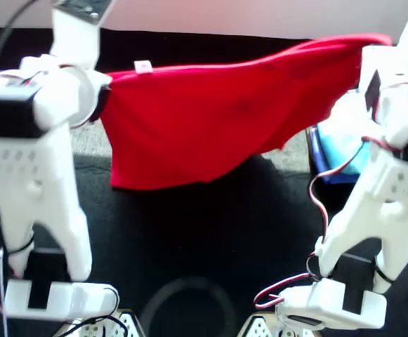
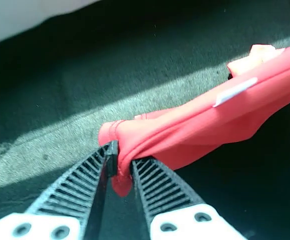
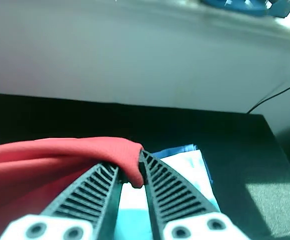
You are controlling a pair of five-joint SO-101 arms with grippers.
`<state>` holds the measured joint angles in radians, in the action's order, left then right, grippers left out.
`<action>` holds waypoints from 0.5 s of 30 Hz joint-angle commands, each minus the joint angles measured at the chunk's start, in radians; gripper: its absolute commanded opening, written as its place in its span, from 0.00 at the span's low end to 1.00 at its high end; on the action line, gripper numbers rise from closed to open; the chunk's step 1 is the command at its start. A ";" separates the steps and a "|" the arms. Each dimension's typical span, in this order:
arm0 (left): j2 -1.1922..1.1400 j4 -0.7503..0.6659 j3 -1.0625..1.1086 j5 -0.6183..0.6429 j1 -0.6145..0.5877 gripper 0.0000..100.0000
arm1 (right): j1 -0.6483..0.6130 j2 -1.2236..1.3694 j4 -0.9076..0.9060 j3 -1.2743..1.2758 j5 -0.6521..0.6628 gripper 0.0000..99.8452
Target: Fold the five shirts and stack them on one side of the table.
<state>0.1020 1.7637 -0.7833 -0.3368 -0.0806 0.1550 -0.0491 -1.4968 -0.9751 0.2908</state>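
block: shirt (image 1: 211, 119) hangs stretched across mid-table | block: blue stack (image 1: 337, 158) at right, seemingly folded | pass: table (image 1: 189, 232) strip nearer the bases

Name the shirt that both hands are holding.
The red shirt, pinched by the left hand and the right hand; the blue shirt lies on the table.

High view behind the arms (image 1: 42, 182), wrist views close over left pincer (image 2: 122, 157) and right pincer (image 3: 130, 165), red shirt (image 1: 211, 119) shared

It looks like a robotics lab: black-clothed table (image 1: 189, 232), bare wall (image 1: 260, 17), exposed servo wires (image 1: 324, 214).
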 commanded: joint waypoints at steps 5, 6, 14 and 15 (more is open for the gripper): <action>0.196 0.003 -0.038 -0.011 -0.019 0.01 | -0.010 0.002 -0.024 -0.280 -0.006 0.01; 0.214 0.003 -0.038 -0.011 -0.019 0.01 | -0.010 0.002 -0.035 -0.306 0.005 0.01; 0.286 -0.038 -0.038 -0.009 -0.019 0.01 | -0.016 0.002 -0.168 -0.453 0.026 0.01; 0.288 -0.055 -0.038 -0.008 -0.019 0.01 | -0.016 0.002 -0.179 -0.453 0.026 0.01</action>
<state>0.3690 1.7499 -0.7956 -0.3399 -0.0898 0.1488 -0.0506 -1.6487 -1.3955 0.3107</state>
